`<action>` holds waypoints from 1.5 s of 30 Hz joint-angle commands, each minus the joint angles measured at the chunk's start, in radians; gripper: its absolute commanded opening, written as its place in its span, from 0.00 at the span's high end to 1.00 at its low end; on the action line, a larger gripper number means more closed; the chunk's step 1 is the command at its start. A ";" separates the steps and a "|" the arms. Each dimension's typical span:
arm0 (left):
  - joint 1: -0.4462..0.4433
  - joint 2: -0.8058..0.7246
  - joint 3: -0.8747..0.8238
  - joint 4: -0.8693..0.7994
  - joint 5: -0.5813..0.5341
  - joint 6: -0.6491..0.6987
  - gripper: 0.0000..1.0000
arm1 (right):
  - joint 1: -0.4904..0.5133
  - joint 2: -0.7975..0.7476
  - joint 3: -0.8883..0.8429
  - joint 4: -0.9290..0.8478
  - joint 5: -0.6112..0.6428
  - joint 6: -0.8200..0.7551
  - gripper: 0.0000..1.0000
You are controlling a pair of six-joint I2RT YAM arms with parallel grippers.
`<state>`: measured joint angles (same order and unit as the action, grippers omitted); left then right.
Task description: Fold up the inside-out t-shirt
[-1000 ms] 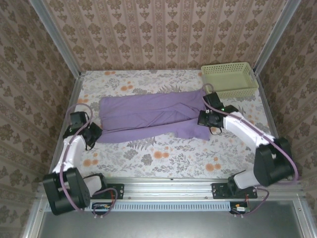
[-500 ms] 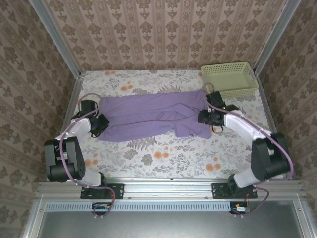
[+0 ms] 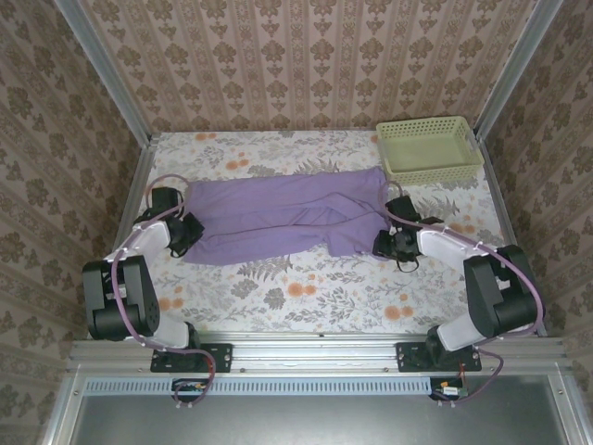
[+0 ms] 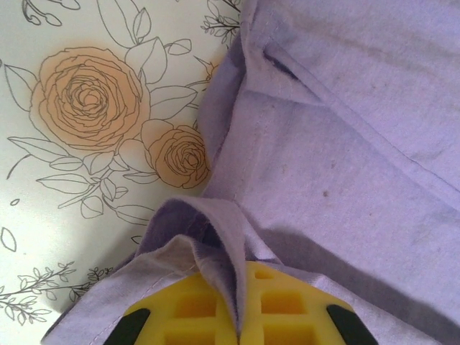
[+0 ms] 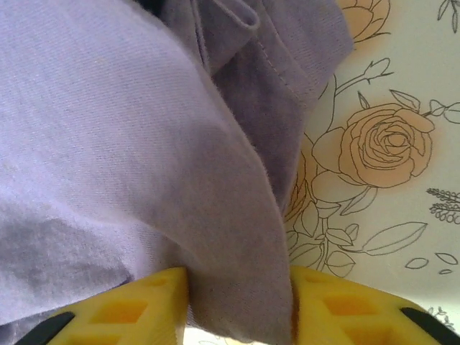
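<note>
Crosswise folds remain: your left gripper (image 4: 237,305) pinches and right gripper (image 5: 241,302) is closing on the lengthwise-folded thin lavender-purple t-shirt (image 3: 278,215) beside the pale green mesh basket (image 3: 428,123).

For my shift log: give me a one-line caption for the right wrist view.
Right gripper is closing on a fold of the lavender t-shirt between its yellow fingers, with the rose-print tablecloth alongside.

One thin lavender-purple short-sleeved t-shirt (image 3: 278,215), one pale green plastic mesh basket (image 3: 429,148), one floral-printed surface (image 3: 324,297) and two tools, left tool (image 3: 188,232) and right tool (image 3: 384,243), are counted.
</note>
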<state>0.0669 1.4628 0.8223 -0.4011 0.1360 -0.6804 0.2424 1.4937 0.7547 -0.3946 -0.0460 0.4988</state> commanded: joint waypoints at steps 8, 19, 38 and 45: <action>-0.004 -0.114 -0.018 -0.040 0.020 0.050 1.00 | 0.004 -0.211 -0.054 -0.110 0.061 0.057 1.00; -0.019 -0.629 -0.274 -0.172 -0.108 -0.057 1.00 | 0.011 -0.708 -0.130 -0.377 0.101 0.183 1.00; -0.029 -0.325 -0.005 -0.076 -0.249 -0.049 1.00 | -0.003 -0.213 0.354 -0.146 0.160 0.058 1.00; -0.030 -0.057 0.166 -0.021 -0.278 -0.067 1.00 | -0.017 0.093 0.645 -0.149 0.204 0.012 1.00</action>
<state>0.0414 1.3499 0.9195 -0.4618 -0.0986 -0.7467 0.2356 1.5238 1.3109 -0.5552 0.1043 0.5529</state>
